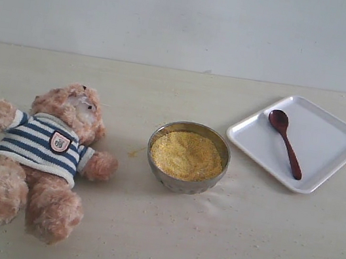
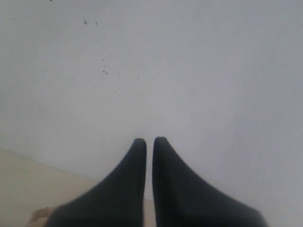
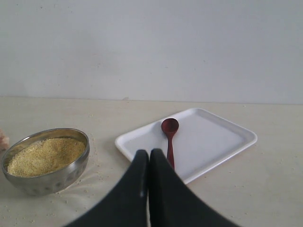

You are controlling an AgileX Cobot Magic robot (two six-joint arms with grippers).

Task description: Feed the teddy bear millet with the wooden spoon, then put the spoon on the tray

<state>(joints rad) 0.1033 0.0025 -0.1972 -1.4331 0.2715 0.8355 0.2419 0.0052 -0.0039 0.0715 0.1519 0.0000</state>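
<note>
Small dark red-brown wooden spoon [image 1: 285, 143] lay flat inside the flat white rectangular tray [image 1: 331, 139], in the tray's left part. Long axis ran diagonal in the ext. view: oval bowl end toward the far left, handle tip toward the near right.

The tray sat at the right of the pale table [image 1: 239, 247]. The round metal bowl [image 1: 180, 184], heaped w/ golden-yellow millet [image 1: 186, 155], stood just left of the tray, apart from it. The fluffy light-brown teddy bear [image 1: 47, 148] in a navy-and-white striped sweater lay on its back at far left, head toward the wall, legs toward the near edge.

View differences:
- Ext. view: bear, bowl, tray and spoon; neither gripper.
- Right wrist view: right gripper [image 3: 149, 152], black jaws pressed together, gripping nothing, w/ spoon [image 3: 169, 137], tray [image 3: 213, 142] and bowl [image 3: 47, 182] beyond it.
- Left wrist view: left gripper [image 2: 149, 140], jaws closed to a thin slit, empty; mostly grey wall behind.
</note>
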